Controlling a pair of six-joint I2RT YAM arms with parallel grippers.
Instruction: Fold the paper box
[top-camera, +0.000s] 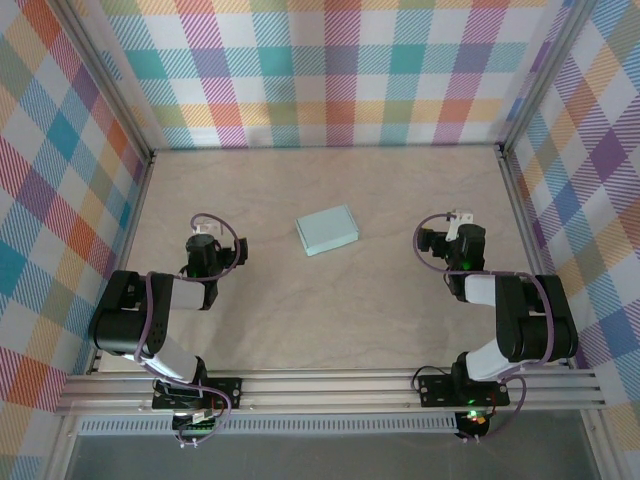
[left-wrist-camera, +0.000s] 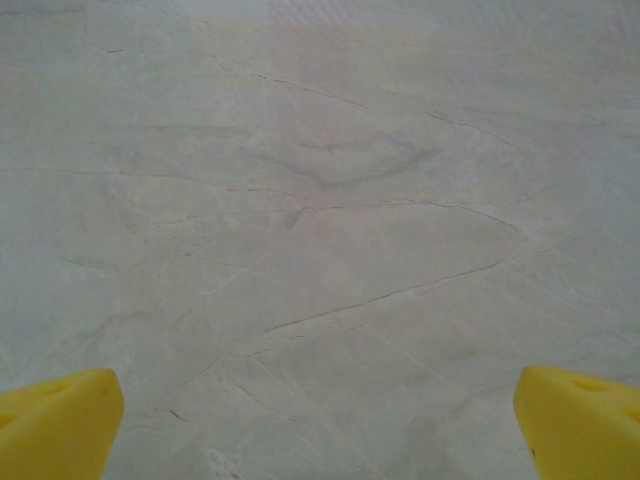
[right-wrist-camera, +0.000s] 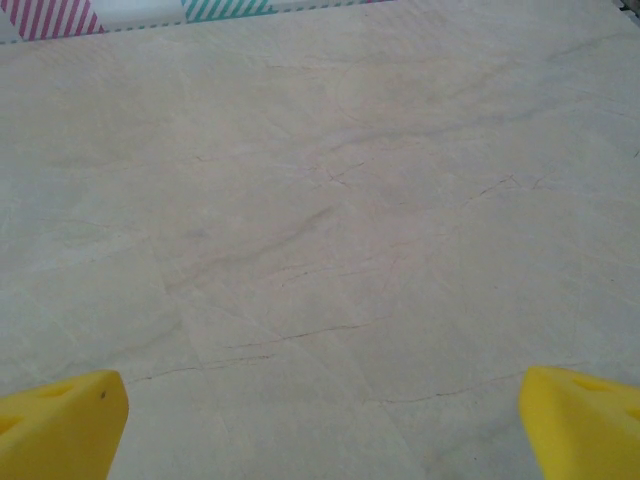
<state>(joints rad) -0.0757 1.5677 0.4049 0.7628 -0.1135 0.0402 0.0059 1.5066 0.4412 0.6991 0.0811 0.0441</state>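
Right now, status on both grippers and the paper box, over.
Left gripper open, empty. Right gripper open, empty. Paper box lying flat at centre, apart from both. No obstacle around it.

The table (top-camera: 330, 320) has a pale, marble-like top with faint grey veins and thin, crack-like lines, and the light on it is soft and even. Behind the table stands a back wall (top-camera: 330, 70) of plaid cloth in pink, teal, orange, yellow and purple on white. The same plaid covers the left wall (top-camera: 50, 200) and the right wall (top-camera: 600, 180) beside the table. Silver frame struts (top-camera: 100, 82) rise slantwise from the table's far corners. Ribbed aluminium rails (top-camera: 330, 388) run along the table's near edge, with a dull grey surface (top-camera: 330, 455) beyond them.
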